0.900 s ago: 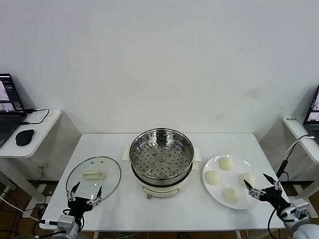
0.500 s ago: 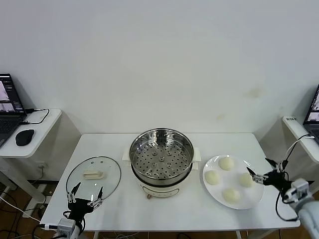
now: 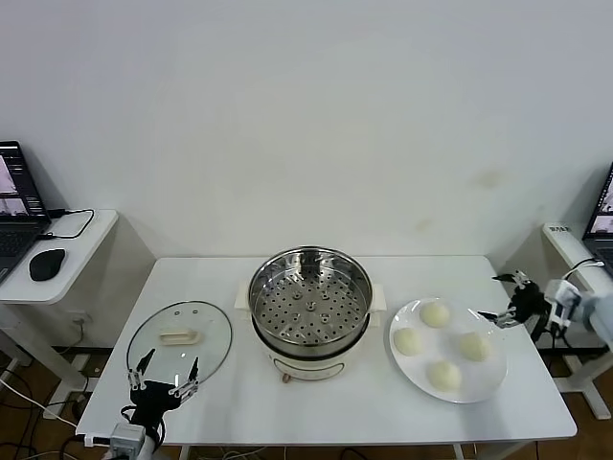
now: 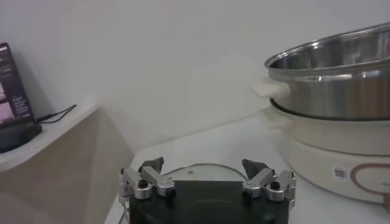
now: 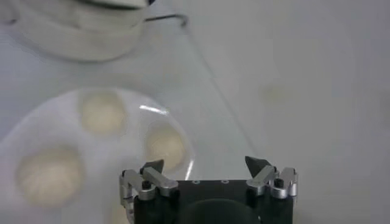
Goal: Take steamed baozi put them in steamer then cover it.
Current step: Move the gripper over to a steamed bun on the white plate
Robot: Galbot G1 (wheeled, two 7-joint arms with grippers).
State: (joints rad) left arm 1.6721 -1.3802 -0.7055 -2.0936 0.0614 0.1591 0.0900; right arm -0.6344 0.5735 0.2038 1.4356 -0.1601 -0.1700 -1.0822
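Cream-white steamed baozi (image 3: 438,343) lie just beside right gripper (image 3: 509,299), jaws spread, empty.

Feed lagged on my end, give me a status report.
Right gripper open, beside the plate. Left gripper open, near the lid. Four baozi on plate; steamer uncovered, no buns inside. Nothing in the way.

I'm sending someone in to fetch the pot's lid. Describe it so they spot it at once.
Start at the white table and find the steamer in its middle. On the robot's left side of it, lying flat near the left edge, is the glass lid. It is clear with a cream handle at its centre, unlike the opaque white plate of steamed baozi on the other side.
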